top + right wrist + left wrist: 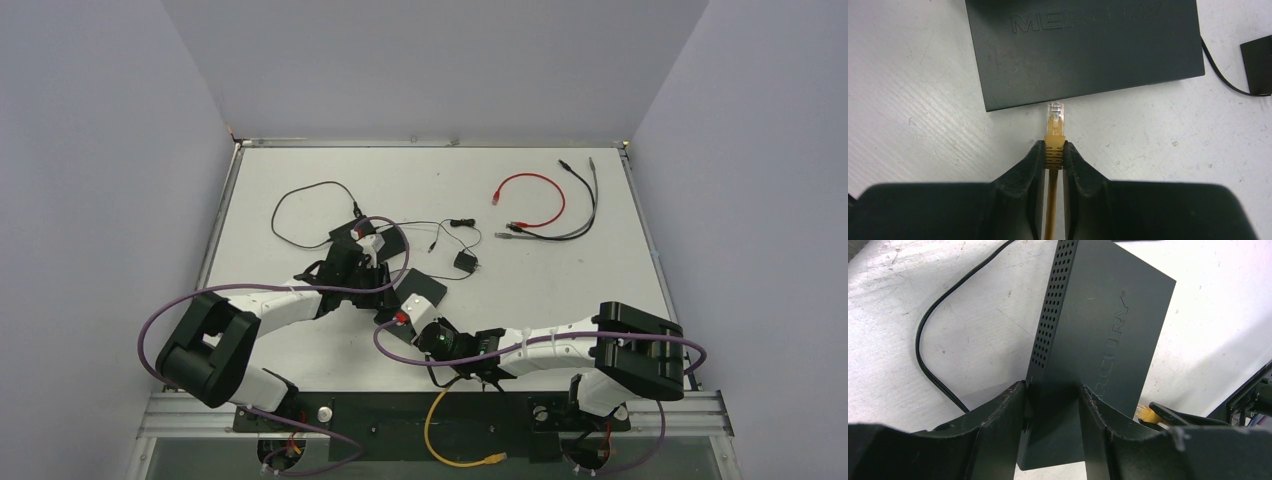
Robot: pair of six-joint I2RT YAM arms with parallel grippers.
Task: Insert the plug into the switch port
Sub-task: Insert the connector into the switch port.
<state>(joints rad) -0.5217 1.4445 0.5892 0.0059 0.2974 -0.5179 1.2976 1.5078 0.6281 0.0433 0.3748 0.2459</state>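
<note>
The dark grey switch [1083, 55] lies flat on the white table, its "MERCURY" top facing up; it also shows in the left wrist view [1098, 330] and in the top view [420, 292]. My left gripper [1053, 395] is shut on the switch's near end, the vented side between the fingers. My right gripper [1054, 150] is shut on the yellow boot of the plug [1055, 117]. The clear plug tip points at the switch's near edge, just short of it. The ports are hidden. The plug also shows in the left wrist view [1146, 413].
A small black adapter [465, 262] with a thin cord lies right of the switch. A red cable [530, 195] and black cables [580, 200] lie at the back right. A black power cord [300, 215] loops at the back left. The yellow cable [432, 420] trails off the front edge.
</note>
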